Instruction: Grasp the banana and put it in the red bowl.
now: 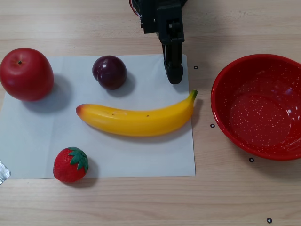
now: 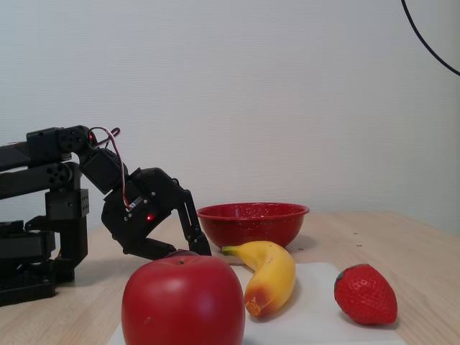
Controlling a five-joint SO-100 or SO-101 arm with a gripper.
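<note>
Banana [image 1: 137,121] on paper [image 1: 141,160], one red bowl [image 1: 259,108], jaws closed, holding nothing

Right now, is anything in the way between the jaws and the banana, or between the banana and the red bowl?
Nothing visible. The gripper hangs low beside the banana near its stem end; the plum sits off to the side. Only bare table lies between banana and bowl.

Lab-like tabletop: bare white wall [image 2: 287,86], light wooden table [image 1: 235,197].
</note>
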